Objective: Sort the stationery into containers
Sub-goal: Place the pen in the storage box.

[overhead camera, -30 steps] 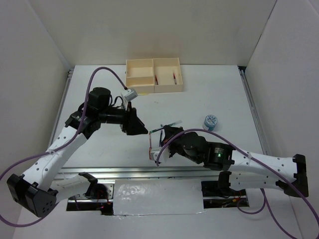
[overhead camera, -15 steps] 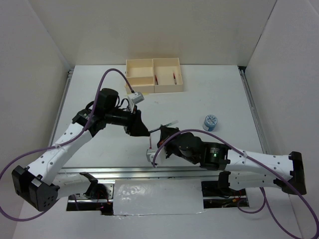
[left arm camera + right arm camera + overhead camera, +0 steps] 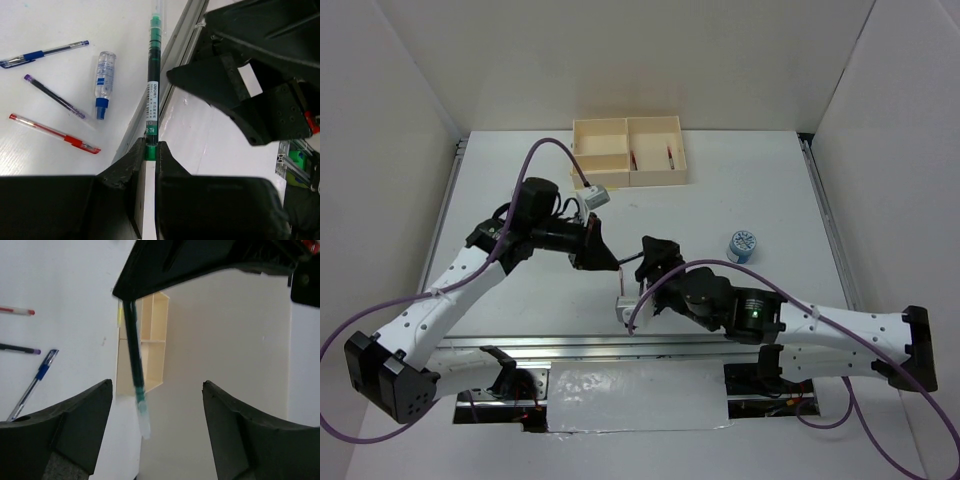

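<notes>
one green pen sits pinched in left tool, well clear of box

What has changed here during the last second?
The left gripper dipped slightly. The right gripper opened, staying about in place. Now the left gripper is shut on the green pen, and the right one is open around it. The box and the blue-and-white cylinder stayed put.
</notes>
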You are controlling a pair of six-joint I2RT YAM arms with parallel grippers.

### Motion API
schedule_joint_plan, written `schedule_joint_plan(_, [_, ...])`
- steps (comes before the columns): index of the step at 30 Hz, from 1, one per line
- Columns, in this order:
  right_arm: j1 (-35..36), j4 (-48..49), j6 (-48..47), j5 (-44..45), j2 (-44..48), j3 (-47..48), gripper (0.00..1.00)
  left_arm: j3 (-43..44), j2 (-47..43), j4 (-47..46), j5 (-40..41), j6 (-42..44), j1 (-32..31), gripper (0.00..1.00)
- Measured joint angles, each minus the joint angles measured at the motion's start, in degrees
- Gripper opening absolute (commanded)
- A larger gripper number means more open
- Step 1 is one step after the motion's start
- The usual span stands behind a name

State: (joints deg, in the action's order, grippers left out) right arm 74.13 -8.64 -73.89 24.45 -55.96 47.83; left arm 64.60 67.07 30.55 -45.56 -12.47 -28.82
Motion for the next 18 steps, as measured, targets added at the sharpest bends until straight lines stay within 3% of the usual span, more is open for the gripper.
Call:
schedule_joint_plan(5, [0.9, 1.5, 1.2, 3.5, 10.1, -8.6, 0.87, 1.8, 1.3, 0.2, 4.7, -1.4, -0.3, 0.0])
schedule_joint_plan(10, [-1.4, -7.1, 16.1, 7.1, 16.9, -7.9, 0.93, 9.1, 6.8, -3.6, 22.9, -4.0, -3.0, 0.0])
schedule_joint_plan(14, [-14.4, -18.5, 33.2, 4.4, 17.3, -0.5, 0.93, 24.0, 18.8, -4.8, 40.3, -6.2, -5.3, 0.0])
schedule_joint_plan(18, [-34.1, -26.3, 46.7, -4.5, 15.2, 4.9, 0.93, 41.1, 34.4, -7.4, 53.7, -7.6, -5.5, 0.0])
